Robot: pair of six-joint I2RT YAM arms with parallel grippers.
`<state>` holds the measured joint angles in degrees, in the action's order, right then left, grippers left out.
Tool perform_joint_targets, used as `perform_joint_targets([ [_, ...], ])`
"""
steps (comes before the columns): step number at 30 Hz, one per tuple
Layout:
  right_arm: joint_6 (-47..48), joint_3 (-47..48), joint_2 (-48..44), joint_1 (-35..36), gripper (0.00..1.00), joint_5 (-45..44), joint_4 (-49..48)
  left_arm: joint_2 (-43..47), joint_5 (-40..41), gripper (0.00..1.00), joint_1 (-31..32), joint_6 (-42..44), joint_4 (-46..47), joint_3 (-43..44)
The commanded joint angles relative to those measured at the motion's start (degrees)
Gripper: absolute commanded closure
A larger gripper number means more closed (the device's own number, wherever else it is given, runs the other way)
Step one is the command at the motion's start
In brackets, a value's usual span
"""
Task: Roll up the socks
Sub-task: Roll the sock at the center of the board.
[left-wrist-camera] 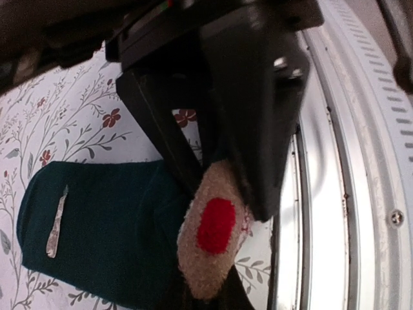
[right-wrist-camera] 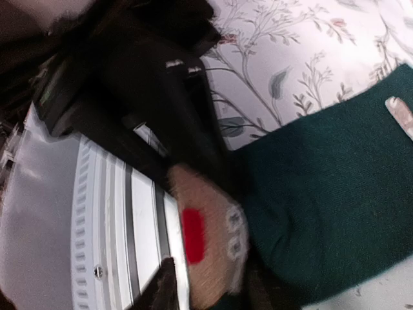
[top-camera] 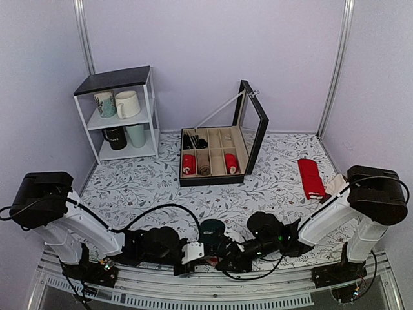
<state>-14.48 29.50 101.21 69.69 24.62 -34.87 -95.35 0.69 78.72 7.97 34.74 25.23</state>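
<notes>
The dark teal socks (top-camera: 211,230) lie on the floral cloth at the near middle, a thick short bundle seen from above. My left gripper (top-camera: 193,253) and right gripper (top-camera: 227,261) meet at their near end, by the table's edge. In the left wrist view the socks (left-wrist-camera: 97,226) spread left of my beige, red-spotted finger pad (left-wrist-camera: 216,226), their edge tucked under it. In the right wrist view the socks (right-wrist-camera: 322,194) run under that gripper's pad (right-wrist-camera: 200,239). The left gripper is shut on the socks' near edge; the right gripper is opening. The second finger of each is hidden.
An open black compartment box (top-camera: 219,155) with red and beige rolls stands behind. Red socks (top-camera: 311,177) and a beige pair (top-camera: 335,184) lie at the right. A white shelf with mugs (top-camera: 122,116) stands back left. The metal rail (top-camera: 213,294) runs right under the grippers.
</notes>
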Motion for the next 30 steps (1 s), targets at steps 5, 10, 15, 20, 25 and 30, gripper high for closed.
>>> perform_joint_targets([
  [5, 9.2, -12.4, -20.4, 6.6, 0.38, -23.3, -3.3, -2.2, -6.1, 1.00, -3.5, -9.4, 6.5, -4.7],
  [10, 26.1, -9.4, -17.4, 12.4, 0.29, -33.8, -3.3, -6.0, -10.7, 1.00, -5.7, -13.0, 11.5, -6.3],
  [15, 32.6, -4.2, -6.9, 16.3, 0.27, -41.9, -3.4, -7.7, -11.4, 1.00, -5.8, -14.3, 12.3, -6.2],
  [20, 34.8, -2.1, -2.8, 17.2, 0.32, -46.1, -3.9, -7.4, -11.6, 1.00, -5.8, -14.6, 11.9, -6.7],
  [25, 34.0, -1.0, -1.2, 17.4, 0.51, -46.8, -2.0, -7.9, -11.4, 1.00, -5.9, -15.0, 12.1, -7.1],
  [30, 32.2, 0.7, 0.1, 17.4, 0.74, -46.3, 2.0, -9.0, -11.9, 1.00, -5.9, -15.4, 12.8, -7.0],
])
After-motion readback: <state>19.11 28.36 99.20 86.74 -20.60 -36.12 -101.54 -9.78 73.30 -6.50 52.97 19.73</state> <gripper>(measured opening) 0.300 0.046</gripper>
